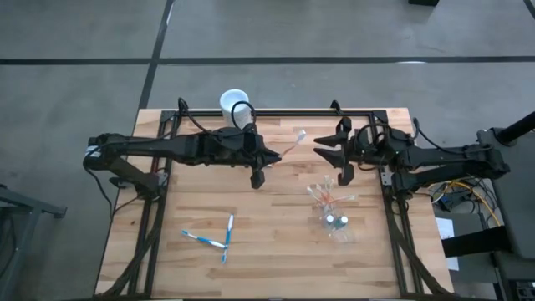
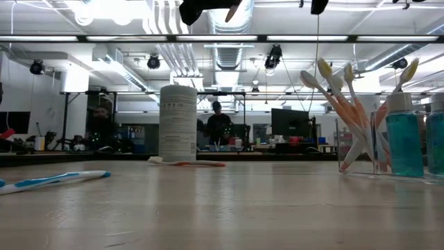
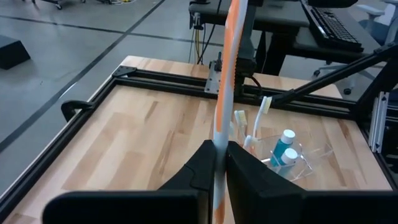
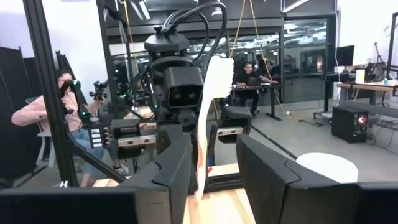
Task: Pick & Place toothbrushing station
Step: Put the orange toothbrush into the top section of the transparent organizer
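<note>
wooden table below, left pincer (image 3: 221, 163) grips orange-and-white toothbrush (image 3: 227, 68); right pincer (image 4: 214, 171) open just short of it.

Matt wooden table (image 1: 276, 251), clear plastic cup (image 1: 334, 219)

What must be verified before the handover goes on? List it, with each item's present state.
1. Left gripper jaws shut on the orange-and-white toothbrush: ok.
2. Right gripper jaws open, one on each side of the brush head: not ok; open, but the head is still in front of the jaw tips.
3. Right jaws closed on the brush before the left lets go: not ok.
4. Clear cup upright on the table: ok.
5. Blue-and-white toothbrushes stowed in the cup: not ok; two lie on the table.
</note>
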Controlling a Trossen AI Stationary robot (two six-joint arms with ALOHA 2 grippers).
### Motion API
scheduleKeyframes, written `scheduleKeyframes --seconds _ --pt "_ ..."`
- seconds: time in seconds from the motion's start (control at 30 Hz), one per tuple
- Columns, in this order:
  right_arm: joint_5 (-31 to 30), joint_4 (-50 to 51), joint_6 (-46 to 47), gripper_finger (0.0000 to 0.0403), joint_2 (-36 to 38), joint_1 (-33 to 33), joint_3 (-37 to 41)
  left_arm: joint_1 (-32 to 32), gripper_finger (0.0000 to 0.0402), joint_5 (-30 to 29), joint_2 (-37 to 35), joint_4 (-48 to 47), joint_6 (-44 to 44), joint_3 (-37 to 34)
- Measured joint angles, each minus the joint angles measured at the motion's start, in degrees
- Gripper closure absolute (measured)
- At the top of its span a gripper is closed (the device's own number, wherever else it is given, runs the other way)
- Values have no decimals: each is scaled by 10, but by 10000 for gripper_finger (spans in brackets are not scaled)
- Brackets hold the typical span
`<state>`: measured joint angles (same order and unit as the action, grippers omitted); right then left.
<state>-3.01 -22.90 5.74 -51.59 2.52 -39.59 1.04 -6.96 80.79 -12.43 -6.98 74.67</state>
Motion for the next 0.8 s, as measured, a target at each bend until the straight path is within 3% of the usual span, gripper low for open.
scheduleKeyframes --seconds 0.37,0.8 --pt "-34 -2 -44 209 -10 0 -3 0 375 2 0 0 0 0" --pt "-30 -39 -59 204 -11 0 -3 0 376 2 0 0 -1 0"
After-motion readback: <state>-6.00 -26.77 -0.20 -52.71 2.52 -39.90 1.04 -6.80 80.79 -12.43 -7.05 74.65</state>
